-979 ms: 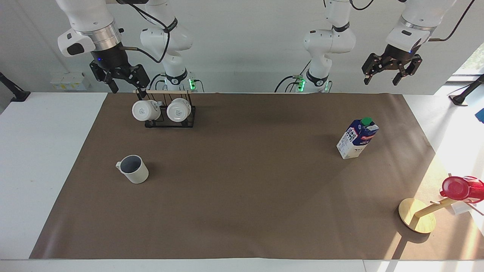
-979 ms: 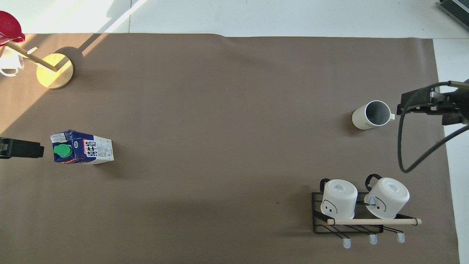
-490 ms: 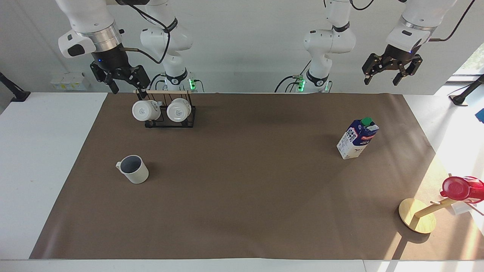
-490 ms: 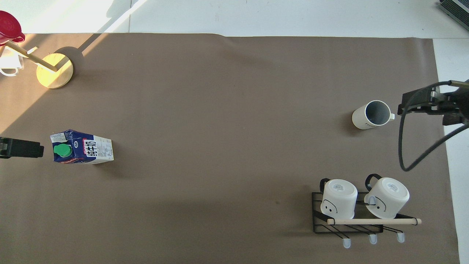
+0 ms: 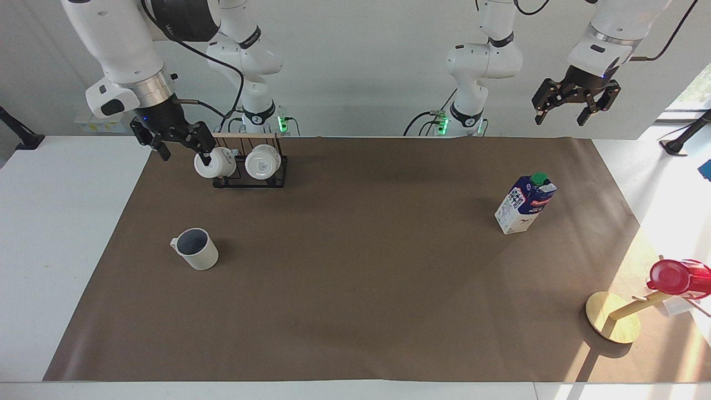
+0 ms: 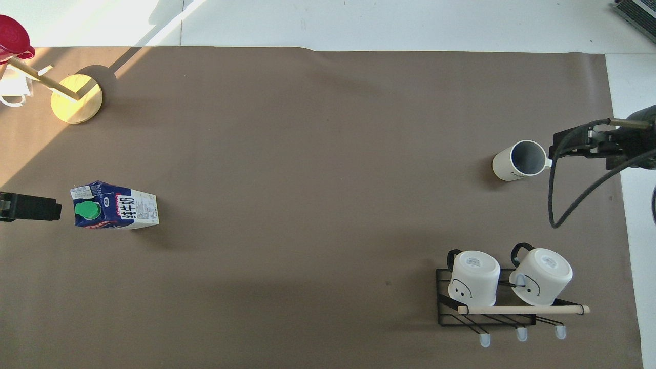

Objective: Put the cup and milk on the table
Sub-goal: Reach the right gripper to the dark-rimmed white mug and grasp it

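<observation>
Wide white table (image 5: 66, 233) under a brown mat (image 5: 355, 289), white wall at the robots' end, sunlight at the left arm's end. Cup (image 5: 195, 249) upright on the mat toward the right arm's end; milk (image 5: 524, 203) upright toward the left arm's. Right gripper (image 5: 180, 150) raised beside the mug rack (image 5: 244, 164), fingers apart, empty. Left gripper (image 5: 562, 114) aloft, apart, empty.

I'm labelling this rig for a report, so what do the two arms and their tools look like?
Both arms are glossy white with rounded joints and black bands. Each ends in a silver ring and a black two-finger tool: right tool, left tool. Black cables trail along both arms.
</observation>
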`<state>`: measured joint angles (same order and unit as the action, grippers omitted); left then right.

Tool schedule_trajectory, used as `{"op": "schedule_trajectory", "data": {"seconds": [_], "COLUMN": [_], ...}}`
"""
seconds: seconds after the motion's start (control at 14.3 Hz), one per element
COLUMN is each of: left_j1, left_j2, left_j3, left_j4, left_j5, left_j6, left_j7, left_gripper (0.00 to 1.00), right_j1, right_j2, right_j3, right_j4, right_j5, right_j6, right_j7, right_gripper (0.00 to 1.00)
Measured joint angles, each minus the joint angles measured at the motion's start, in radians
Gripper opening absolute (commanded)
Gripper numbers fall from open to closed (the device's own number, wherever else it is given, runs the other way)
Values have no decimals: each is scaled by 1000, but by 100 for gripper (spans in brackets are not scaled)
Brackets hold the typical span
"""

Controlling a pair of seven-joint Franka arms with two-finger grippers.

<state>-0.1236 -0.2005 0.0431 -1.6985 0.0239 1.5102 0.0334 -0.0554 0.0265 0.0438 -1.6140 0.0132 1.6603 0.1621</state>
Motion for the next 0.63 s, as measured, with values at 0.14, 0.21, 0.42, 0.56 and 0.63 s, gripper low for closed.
{"op": "schedule_trajectory", "data": {"seconds": [0.14, 0.21, 0.42, 0.56, 0.63], "left_j1": [0, 0, 0, 0, 0], "left_j2": [0, 0, 0, 0, 0], "left_j3": [0, 0, 0, 0, 0], "left_j4": [0, 0, 0, 0, 0], "left_j5": [0, 0, 0, 0, 0], "left_j6": [0, 0, 0, 0, 0], "left_j7": [0, 0, 0, 0, 0], "left_gripper": [100, 100, 100, 100, 100], "right_j1": [-11, -12, -16, -34, -43], "right_j2": [3, 5, 11, 18, 22], "right_j3": [0, 0, 0, -1, -1], "right_j4": [-70, -97, -166, -221, -249], "right_j5": [0, 0, 0, 0, 0], "right_j6": [65, 93, 168, 231, 265], "right_j7": [-13, -14, -29, -63, -78], "right_gripper": [100, 100, 100, 100, 100]}}
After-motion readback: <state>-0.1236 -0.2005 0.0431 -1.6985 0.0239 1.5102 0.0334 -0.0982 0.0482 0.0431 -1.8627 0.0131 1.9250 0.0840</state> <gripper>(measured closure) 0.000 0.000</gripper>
